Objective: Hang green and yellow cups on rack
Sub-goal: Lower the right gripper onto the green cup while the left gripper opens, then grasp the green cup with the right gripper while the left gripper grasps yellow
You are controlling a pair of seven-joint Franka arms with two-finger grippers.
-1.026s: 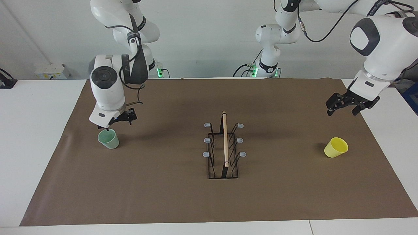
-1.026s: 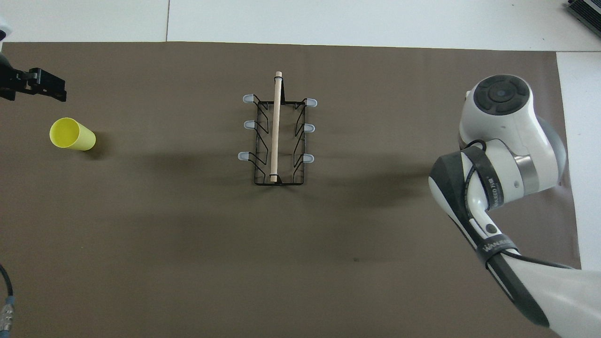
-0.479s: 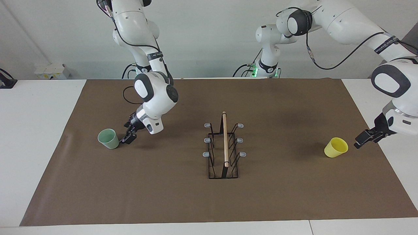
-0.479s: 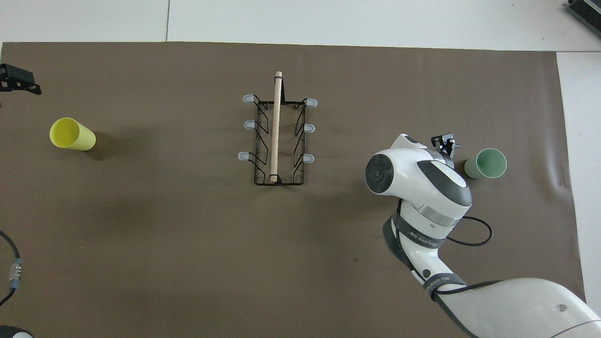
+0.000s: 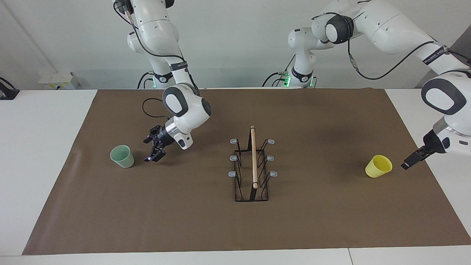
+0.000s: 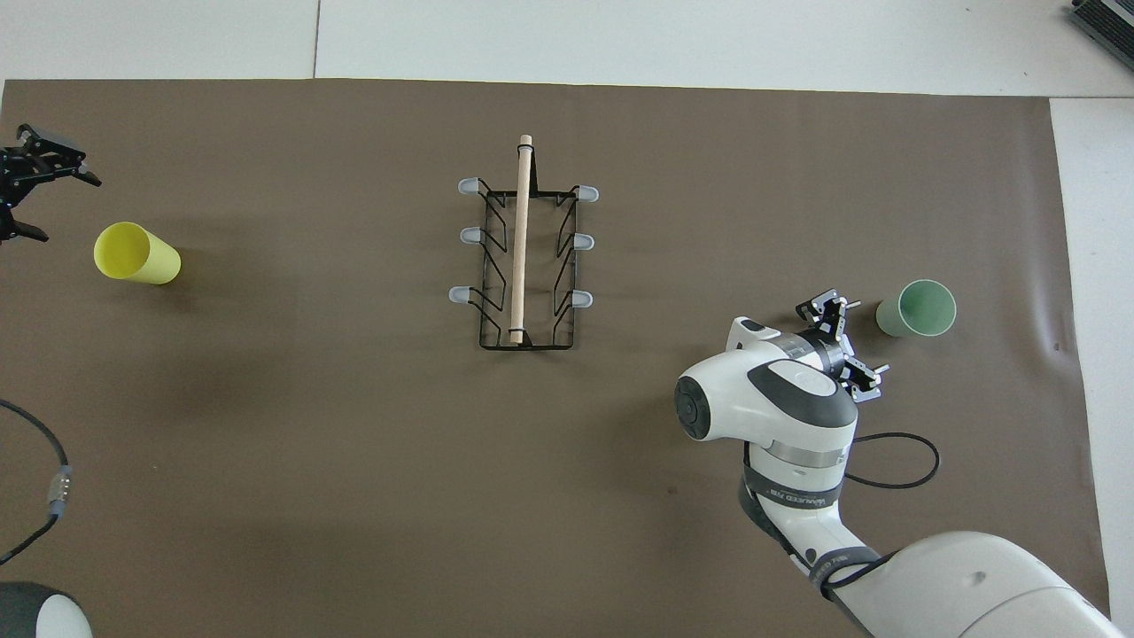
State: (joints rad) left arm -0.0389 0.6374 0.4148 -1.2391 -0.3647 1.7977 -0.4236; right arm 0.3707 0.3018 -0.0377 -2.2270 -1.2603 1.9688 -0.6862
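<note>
Green cup (image 5: 122,156): stands upright, mouth up, on the brown mat (image 5: 316,224) at the left of the facing view, in the middle band of the frame; it appears at the right of the overhead view (image 6: 918,308).
Right gripper (image 5: 152,149): just to the right of the green cup in the facing view, low over the mat and apart from the cup; its fingers are spread, with nothing between them. The overhead view (image 6: 858,341) shows the same gap to the cup.
Rack (image 5: 252,167): centre of the frame in both views (image 6: 524,257), upright on the mat, wooden rod on top, all six grey-tipped pegs bare.
Yellow cup (image 5: 378,166): right of the facing view, upright, mouth up; far left in the overhead view (image 6: 135,253).
Left gripper (image 5: 411,160): right edge of the facing view, beside the yellow cup without touching it; fingers parted and empty, as the overhead view (image 6: 31,199) shows.
</note>
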